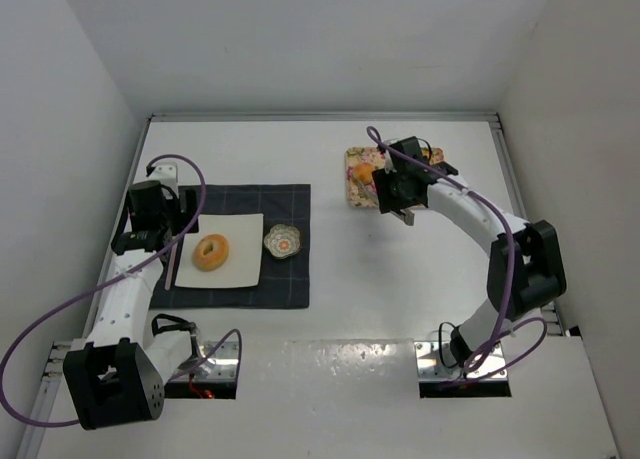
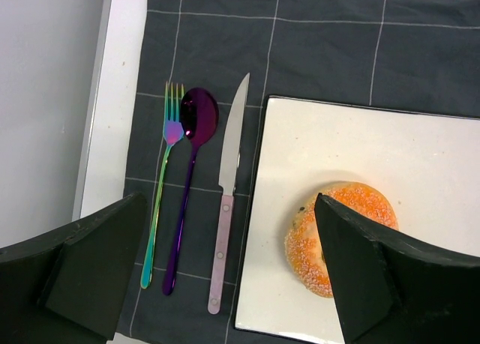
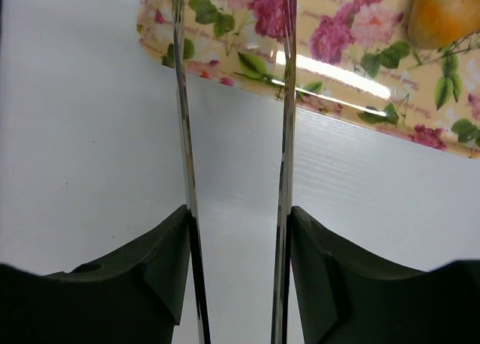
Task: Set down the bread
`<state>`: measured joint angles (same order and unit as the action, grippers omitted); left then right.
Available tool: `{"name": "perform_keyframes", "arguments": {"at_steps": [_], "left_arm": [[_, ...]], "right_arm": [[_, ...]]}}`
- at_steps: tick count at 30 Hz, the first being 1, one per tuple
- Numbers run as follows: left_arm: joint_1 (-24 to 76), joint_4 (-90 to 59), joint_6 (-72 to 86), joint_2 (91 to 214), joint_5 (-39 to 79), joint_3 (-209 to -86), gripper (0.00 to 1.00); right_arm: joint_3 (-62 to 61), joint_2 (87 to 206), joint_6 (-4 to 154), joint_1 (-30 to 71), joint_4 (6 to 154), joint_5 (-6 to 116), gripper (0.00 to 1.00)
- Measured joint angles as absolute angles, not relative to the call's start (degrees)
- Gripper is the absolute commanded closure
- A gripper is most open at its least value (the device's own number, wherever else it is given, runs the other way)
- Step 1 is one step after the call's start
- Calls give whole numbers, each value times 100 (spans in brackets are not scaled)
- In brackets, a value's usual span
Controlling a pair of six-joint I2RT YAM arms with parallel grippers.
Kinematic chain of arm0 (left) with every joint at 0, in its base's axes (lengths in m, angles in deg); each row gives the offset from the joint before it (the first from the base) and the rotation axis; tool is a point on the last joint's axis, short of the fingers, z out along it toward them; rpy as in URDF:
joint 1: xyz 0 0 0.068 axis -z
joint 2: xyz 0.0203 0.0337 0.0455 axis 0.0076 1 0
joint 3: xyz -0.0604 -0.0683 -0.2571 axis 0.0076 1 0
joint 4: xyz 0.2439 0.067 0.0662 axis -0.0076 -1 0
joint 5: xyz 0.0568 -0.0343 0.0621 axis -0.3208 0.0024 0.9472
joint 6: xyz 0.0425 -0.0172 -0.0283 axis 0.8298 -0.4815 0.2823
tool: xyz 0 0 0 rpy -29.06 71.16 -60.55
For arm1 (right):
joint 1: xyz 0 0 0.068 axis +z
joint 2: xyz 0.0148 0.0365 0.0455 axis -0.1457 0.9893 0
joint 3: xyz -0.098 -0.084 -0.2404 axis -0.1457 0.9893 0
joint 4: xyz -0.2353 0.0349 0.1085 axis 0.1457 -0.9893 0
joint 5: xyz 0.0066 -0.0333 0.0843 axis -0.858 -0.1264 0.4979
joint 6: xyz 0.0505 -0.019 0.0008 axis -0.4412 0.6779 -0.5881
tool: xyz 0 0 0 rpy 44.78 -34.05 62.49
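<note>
A sugared ring-shaped bagel (image 1: 211,251) lies on the white square plate (image 1: 243,271); in the left wrist view the bagel (image 2: 337,235) is partly hidden by one finger. My left gripper (image 2: 232,284) hovers open over the plate's left edge (image 2: 259,231), holding nothing. Beside the floral tray (image 3: 337,67), my right gripper (image 3: 236,224) holds metal tongs (image 3: 182,134). The tong blades stand apart with nothing between them, and their tips reach over the tray's near rim. A golden bread piece (image 3: 446,10) rests on the tray, partly out of frame.
The plate sits on a dark checked cloth (image 1: 290,284) with a fork (image 2: 161,201), spoon (image 2: 196,119) and knife (image 2: 231,149) to its left. A small scalloped dish (image 1: 282,241) is right of the plate. White walls enclose the table.
</note>
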<state>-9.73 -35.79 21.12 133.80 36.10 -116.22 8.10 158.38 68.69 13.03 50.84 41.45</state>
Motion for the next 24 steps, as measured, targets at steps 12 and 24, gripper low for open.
{"name": "perform_keyframes", "arguments": {"at_steps": [12, 24], "left_arm": [[-973, -3491, 2112, 13428, 3538, -11653, 0], [-973, -3474, 2112, 13426, 3527, -11653, 0]], "right_arm": [[430, 16839, 6853, 1301, 5222, 4156, 45], [220, 17042, 7122, 1303, 5720, 4128, 80]]}}
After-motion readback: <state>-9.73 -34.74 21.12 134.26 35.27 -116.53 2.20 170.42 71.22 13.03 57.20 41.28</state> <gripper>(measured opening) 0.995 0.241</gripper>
